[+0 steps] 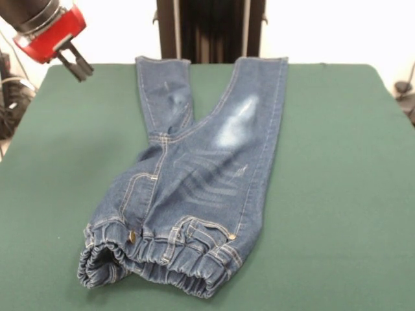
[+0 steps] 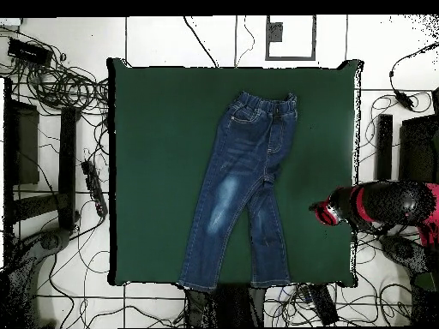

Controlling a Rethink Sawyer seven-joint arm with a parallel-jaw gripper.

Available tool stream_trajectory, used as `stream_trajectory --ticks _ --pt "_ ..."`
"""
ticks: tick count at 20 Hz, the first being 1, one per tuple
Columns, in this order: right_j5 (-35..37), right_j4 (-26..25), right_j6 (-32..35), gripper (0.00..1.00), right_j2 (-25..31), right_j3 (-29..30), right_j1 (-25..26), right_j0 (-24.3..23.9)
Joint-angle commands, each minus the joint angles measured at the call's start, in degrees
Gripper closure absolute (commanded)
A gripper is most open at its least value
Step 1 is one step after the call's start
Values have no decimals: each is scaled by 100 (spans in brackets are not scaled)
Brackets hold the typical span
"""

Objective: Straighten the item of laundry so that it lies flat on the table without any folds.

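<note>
The small blue denim jeans [image 1: 194, 175] lie in the middle of the dark green table [image 1: 337, 162], with the gathered waistband [image 1: 162, 259] nearest the camera and the legs reaching the far edge. The waist's left end gapes open and bunches, and the left hip is creased. A whitish faded patch shows on one leg. In the overhead view the jeans [image 2: 244, 188] lie lengthwise, legs slightly spread, on the table [image 2: 154, 171]. My gripper [image 1: 78, 65] is closed and empty, hanging above the far left corner, well clear of the jeans. It also shows in the overhead view [image 2: 321, 212] at the table's right edge.
A black upright [image 1: 211, 29] stands behind the table's far edge. In the overhead view, cables [image 2: 60, 86] and dark equipment [image 2: 21, 141] lie on the floor around the table, and the red and black arm [image 2: 386, 206] reaches in from the right.
</note>
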Motion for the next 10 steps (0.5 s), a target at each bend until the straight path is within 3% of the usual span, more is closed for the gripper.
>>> stream_trajectory --ticks 1,4,10 --pt "-475 234 -948 100 328 536 -639 301" --pt "-887 431 -575 100 570 595 -767 267" --pt "-2274 583 -28 100 941 632 -505 239"
